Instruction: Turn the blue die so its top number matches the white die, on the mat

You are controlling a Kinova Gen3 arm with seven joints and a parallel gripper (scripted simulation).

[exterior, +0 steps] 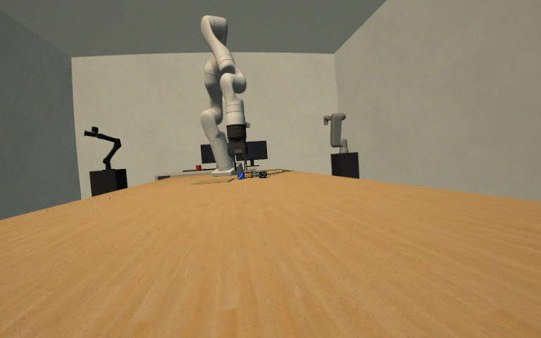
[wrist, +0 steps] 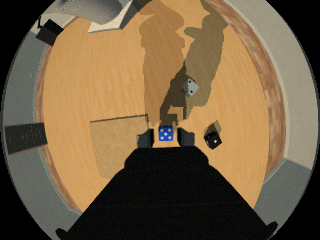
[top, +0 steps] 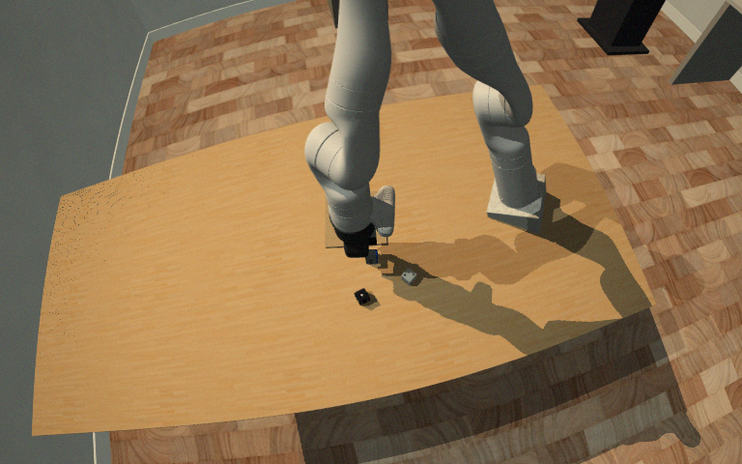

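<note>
We are pointing gripper point(top: 375, 257) point(exterior: 240, 170) point(wrist: 165, 134) downward, holding fingers wide astride blue die point(top: 372, 256) point(exterior: 240, 175) point(wrist: 166, 133); in wrist view, mat point(top: 332, 239) point(exterior: 213, 181) point(wrist: 115, 146) is lying toward nine o'clock, white die point(top: 410, 276) point(exterior: 254, 174) point(wrist: 190, 87) toward one.

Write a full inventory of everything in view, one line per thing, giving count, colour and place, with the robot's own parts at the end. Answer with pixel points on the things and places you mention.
pipped die point(top: 372, 256) point(exterior: 240, 175) point(wrist: 166, 133): 1, blue, beside the mat
pipped die point(top: 410, 275) point(exterior: 254, 174) point(wrist: 190, 87): 1, white, in shadow
pipped die point(top: 361, 296) point(exterior: 263, 174) point(wrist: 213, 140): 1, black, on the table
square mat point(top: 332, 238) point(exterior: 211, 181) point(wrist: 117, 150): 1, tan, on the table
table point(top: 218, 274) point(exterior: 259, 239) point(wrist: 100, 75): 1, light wood, under the dice
parquet floor point(top: 218, 98) point(wrist: 276, 160): 1, brown, below
walls point(top: 54, 81) point(exterior: 159, 99) point(wrist: 300, 100): several, grey, around
screens point(exterior: 257, 150): dark, behind; count partly hidden
small object point(exterior: 198, 167): 1, red, behind
small arm on pedestal point(exterior: 107, 183): 1, black, exterior view's left
small arm on pedestal point(exterior: 344, 164): 1, grey on black, exterior view's right
jointed arm point(top: 357, 81) point(exterior: 235, 83) point(wrist: 95, 10): 1, white, over table
fingers point(exterior: 235, 162): 2, black, open around the blue die
</note>
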